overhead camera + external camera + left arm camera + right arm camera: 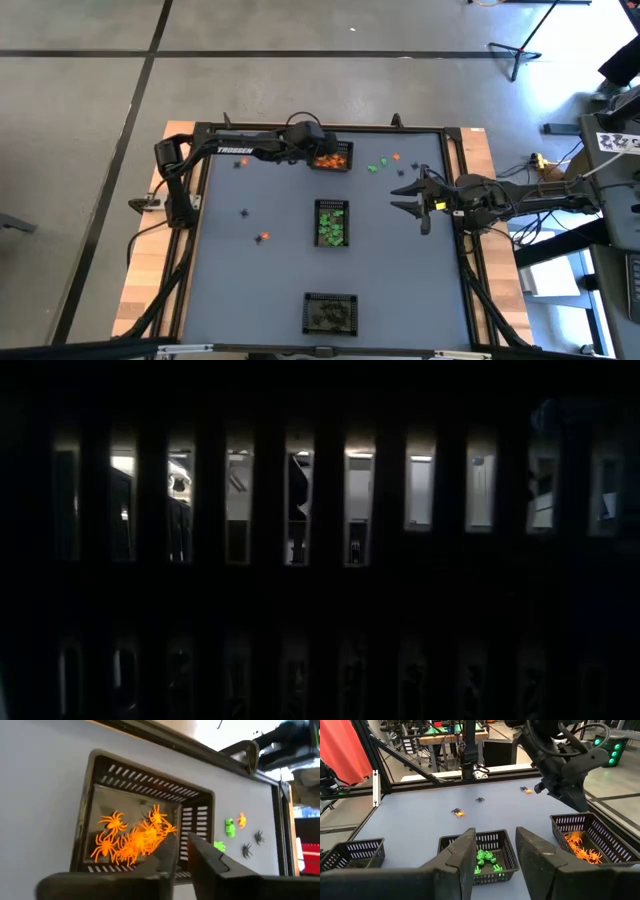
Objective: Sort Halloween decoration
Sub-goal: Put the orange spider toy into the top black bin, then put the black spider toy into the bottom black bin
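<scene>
The Halloween decoration is sorted into three black mesh baskets in a row. Orange spiders (130,840) fill the far basket (347,148), green trinkets (332,226) the middle basket (332,205), and dark ones the near basket (330,298). Loose green (376,166), orange (396,157) and black (401,172) trinkets lie on the mat right of the far basket. More lie at the left (263,237). My left gripper (183,845) hangs over the far basket, open by a narrow gap, with nothing seen between its fingers. My right gripper (412,200) waits open at the table's right.
A black frame (300,128) runs around the grey mat. In the right wrist view the left arm (560,755) hangs over the orange basket (600,827). The low view is blocked by a dark slotted wall (320,560). Mostly bare mat lies between the baskets and both side edges.
</scene>
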{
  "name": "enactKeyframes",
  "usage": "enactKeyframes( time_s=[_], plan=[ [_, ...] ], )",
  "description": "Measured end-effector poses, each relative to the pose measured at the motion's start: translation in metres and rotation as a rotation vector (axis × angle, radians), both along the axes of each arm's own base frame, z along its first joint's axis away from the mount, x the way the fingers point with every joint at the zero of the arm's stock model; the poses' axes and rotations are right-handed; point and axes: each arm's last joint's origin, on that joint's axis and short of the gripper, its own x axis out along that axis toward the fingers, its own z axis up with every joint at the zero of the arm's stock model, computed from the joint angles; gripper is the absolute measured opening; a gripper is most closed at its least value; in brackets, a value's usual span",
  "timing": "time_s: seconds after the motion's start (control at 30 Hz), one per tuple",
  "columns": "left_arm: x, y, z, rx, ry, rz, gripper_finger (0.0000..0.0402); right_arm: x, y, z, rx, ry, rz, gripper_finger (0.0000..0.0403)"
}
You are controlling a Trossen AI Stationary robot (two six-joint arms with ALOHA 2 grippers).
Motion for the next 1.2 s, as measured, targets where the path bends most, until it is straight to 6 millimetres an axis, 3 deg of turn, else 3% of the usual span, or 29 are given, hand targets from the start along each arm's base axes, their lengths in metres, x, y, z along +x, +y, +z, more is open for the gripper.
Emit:
enactKeyframes(
  time_s=[0.23, 0.4, 0.6, 0.83, 1.03, 1.2],
  plan=[
    [-0.003, -0.007, -0.004, -0.019, 0.065, 0.0, 0.0111, 0.0, 0.0, 0.0, 0.0, 0.0, 0.0, 0.0137],
    [-0.012, -0.029, -0.008, -0.142, 0.221, -0.142, 0.0122, 0.0, 0.0, 0.0, 0.0, 0.0, 0.0, 0.0137],
    [-0.027, -0.077, -0.02, -0.354, 0.462, -0.094, 0.009, 0.0, 0.0, 0.0, 0.0, 0.0, 0.0, 0.0137],
    [-0.046, -0.131, -0.022, -0.47, 0.693, 0.043, 0.0042, 0.0, 0.0, 0.0, 0.0, 0.0, 0.0, 0.0137],
    [-0.056, -0.176, -0.021, -0.464, 0.789, 0.109, 0.0003, 0.0, 0.0, 0.0, 0.0, 0.0, 0.0, 0.0137],
    [-0.068, -0.196, -0.018, -0.379, 0.842, 0.243, 0.0001, 0.0, 0.0, 0.0, 0.0, 0.0, 0.0, 0.0137]
  ],
)
